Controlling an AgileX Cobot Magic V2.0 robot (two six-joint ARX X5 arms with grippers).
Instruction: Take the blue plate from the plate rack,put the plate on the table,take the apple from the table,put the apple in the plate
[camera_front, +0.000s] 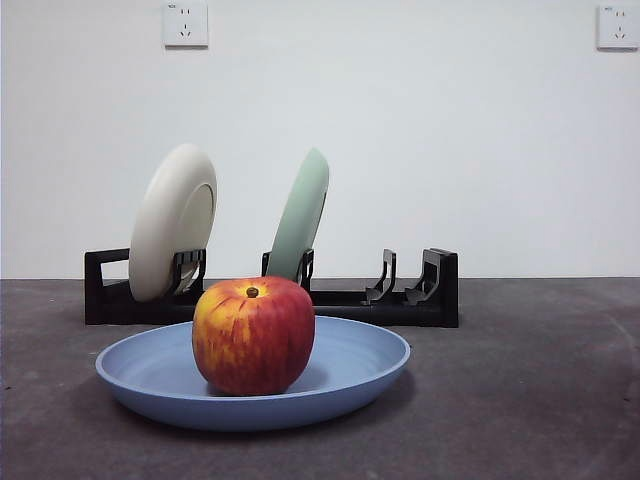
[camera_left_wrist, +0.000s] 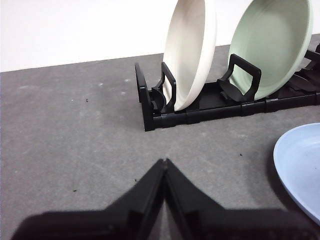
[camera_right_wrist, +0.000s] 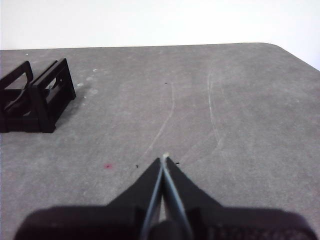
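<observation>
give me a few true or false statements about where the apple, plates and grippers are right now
1. The apple sits in the blue plate. True.
2. The blue plate stands in the plate rack. False: it lies flat on the table, in front of the rack.
3. A cream plate and a green plate lean in the rack. True.
4. The left gripper holds the apple. False: it is shut on nothing, above bare table.
5. The right gripper is shut and empty. True.
</observation>
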